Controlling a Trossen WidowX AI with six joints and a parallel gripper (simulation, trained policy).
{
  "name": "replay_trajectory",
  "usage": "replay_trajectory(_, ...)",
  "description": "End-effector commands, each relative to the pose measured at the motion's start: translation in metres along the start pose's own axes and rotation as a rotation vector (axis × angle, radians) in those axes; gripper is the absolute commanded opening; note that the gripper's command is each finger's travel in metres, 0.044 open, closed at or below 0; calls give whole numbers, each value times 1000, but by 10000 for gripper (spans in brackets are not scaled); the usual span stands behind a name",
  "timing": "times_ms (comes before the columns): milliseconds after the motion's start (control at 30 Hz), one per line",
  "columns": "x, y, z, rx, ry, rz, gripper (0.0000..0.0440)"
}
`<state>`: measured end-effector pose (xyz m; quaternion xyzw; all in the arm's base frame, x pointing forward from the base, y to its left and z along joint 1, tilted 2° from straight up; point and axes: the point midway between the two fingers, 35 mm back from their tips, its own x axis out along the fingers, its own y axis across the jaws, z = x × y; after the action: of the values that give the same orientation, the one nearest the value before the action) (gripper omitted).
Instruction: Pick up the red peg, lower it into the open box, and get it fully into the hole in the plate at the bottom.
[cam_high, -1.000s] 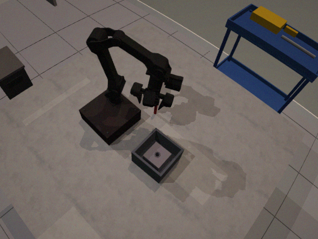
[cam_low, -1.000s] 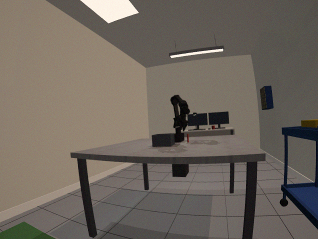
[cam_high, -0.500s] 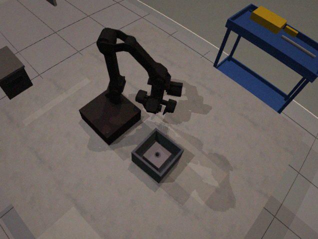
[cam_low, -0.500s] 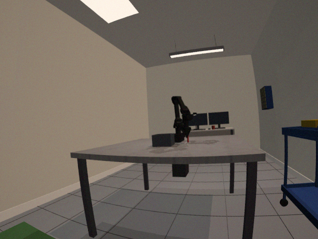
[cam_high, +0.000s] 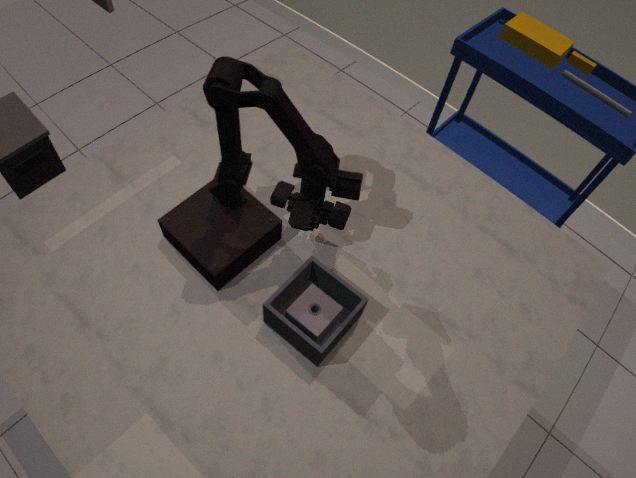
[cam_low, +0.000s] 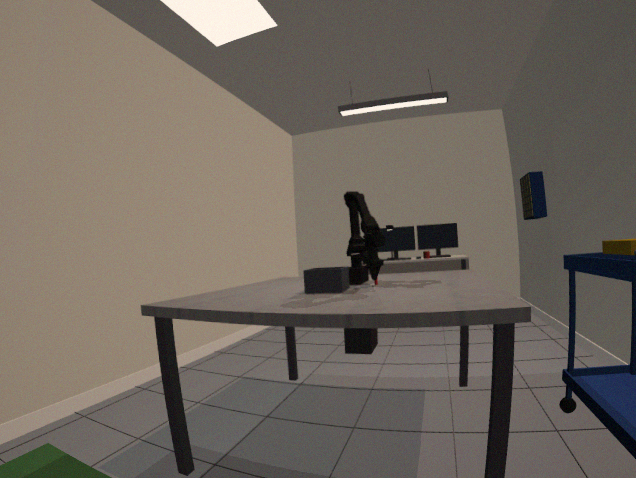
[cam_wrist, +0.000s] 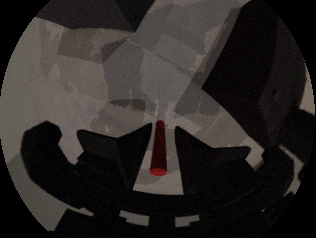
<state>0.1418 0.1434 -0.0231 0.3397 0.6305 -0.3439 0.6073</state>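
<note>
Left to right in the exterior view, the open box (cam_high: 273, 311) (cam_low: 326, 280) comes first, beyond the middle of the counter's (cam_high: 169, 349) (cam_low: 334, 318) near edge and well in from both near corners. In the top view, a plate (cam_high: 303, 314) with a central hole lies at its bottom. Next is the arm's dark base (cam_high: 177, 226) (cam_low: 358, 276), nearer the far edge. Just right of it, the end effector (cam_high: 310, 231) (cam_low: 374, 281) (cam_wrist: 163, 126) points down, its fingers partly apart around the red peg (cam_low: 376, 282) (cam_wrist: 158, 152), with gaps visible on both sides. The peg stands upright on the counter, outside the box. Past the right edge is a blue trolley (cam_high: 519, 79) (cam_low: 571, 313).
</note>
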Motion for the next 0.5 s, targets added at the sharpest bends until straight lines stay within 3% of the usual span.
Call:
replay_trajectory(0,-1,2,-1,-4,29,-8,64)
replay_trajectory(100,-3,3,-1,-5,49,-17,0)
replay_trajectory(467,-37,17,10,-102,-23,56,0)
